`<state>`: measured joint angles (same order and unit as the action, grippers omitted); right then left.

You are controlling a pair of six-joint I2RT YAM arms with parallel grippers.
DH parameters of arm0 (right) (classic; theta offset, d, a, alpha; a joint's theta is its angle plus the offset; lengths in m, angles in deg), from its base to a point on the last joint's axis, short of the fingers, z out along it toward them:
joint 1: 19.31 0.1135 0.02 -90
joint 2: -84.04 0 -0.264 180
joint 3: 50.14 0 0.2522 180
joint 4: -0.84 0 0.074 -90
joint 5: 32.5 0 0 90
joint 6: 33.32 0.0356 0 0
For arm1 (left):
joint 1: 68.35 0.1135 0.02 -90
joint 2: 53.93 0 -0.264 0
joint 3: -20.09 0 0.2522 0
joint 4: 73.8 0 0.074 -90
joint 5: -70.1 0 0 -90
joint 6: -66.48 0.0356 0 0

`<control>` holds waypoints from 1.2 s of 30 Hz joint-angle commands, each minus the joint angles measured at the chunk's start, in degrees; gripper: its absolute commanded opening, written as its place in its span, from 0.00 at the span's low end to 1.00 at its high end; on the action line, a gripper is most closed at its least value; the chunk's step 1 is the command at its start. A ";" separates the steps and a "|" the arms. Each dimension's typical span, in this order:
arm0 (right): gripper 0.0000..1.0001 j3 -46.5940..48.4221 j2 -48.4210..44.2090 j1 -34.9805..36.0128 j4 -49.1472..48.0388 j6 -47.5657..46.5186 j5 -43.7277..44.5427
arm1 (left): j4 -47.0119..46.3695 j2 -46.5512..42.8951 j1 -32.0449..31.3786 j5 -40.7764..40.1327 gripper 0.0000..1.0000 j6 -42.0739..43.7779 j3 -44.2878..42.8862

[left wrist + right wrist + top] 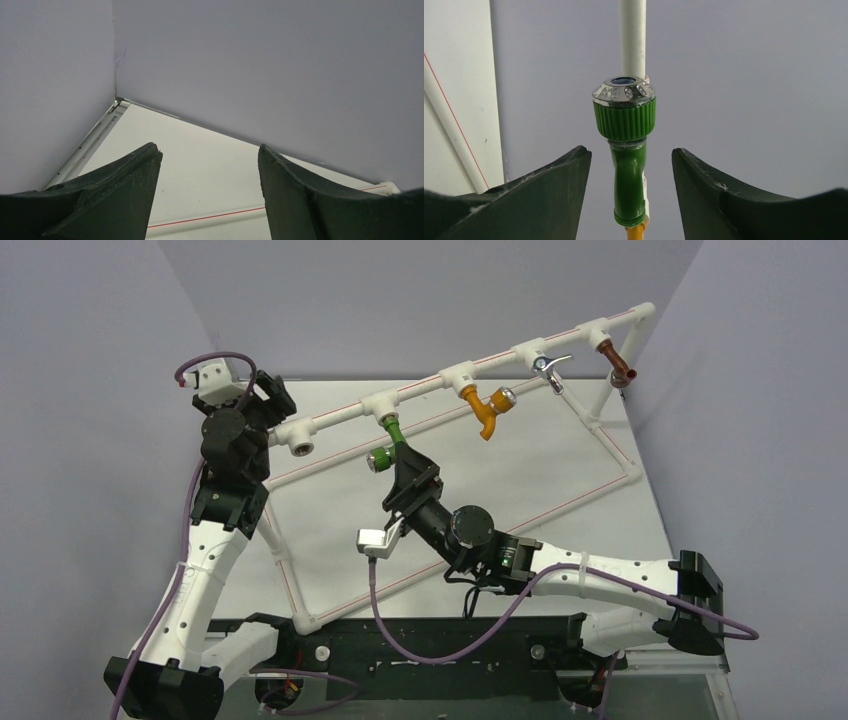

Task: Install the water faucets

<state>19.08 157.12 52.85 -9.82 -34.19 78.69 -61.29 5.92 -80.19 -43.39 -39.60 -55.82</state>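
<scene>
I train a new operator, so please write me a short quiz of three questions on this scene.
1. True or false: the left tool holds a tap.
2. Around the small bright green plastic tap, the jaws of the right tool stand: A shut on it; B open, one on each side; C far away.
3. Which tap hangs beside it on the white plastic pipe?
Key: 1 false; 2 B; 3 the orange plastic tap.

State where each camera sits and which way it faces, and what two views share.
Top external: above and behind, looking down at the table and pipe frame; left arm and right arm show.
Left wrist: on the left arm, facing the table's far corner; left fingers show.
Right wrist: facing the green faucet on the pipe frame; right fingers flank it.
Shared: the green faucet, top and right wrist.
</scene>
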 commanded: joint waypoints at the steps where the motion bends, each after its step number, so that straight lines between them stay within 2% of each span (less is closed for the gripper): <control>1: 0.53 2.37 0.43 0.35 -5.67 0.48 2.16 | 16.84 3.36 -0.37 3.12 0.69 2.10 4.32; 8: 0.28 2.57 1.17 0.35 -7.61 4.86 2.40 | 16.82 3.49 -0.36 3.17 0.69 2.10 4.37; 13: 0.01 1.55 1.36 0.35 -11.44 7.50 3.14 | 16.82 3.38 -0.33 3.02 0.68 2.15 4.32; 17: 0.00 1.03 1.54 0.43 -16.79 12.01 3.68 | 16.81 3.48 -0.29 3.02 0.69 2.11 4.33; 24: 0.00 0.62 2.15 0.94 -26.60 27.87 6.45 | 16.81 3.47 -0.38 2.96 0.69 2.10 4.38; 36: 0.00 -4.49 3.47 1.04 -46.24 63.31 17.25 | 16.81 3.25 -0.35 3.13 0.68 2.01 4.45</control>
<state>15.19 161.06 53.52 -38.57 13.48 88.81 -61.03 6.07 -80.10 -42.90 -39.38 -55.98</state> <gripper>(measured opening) 0.280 0.685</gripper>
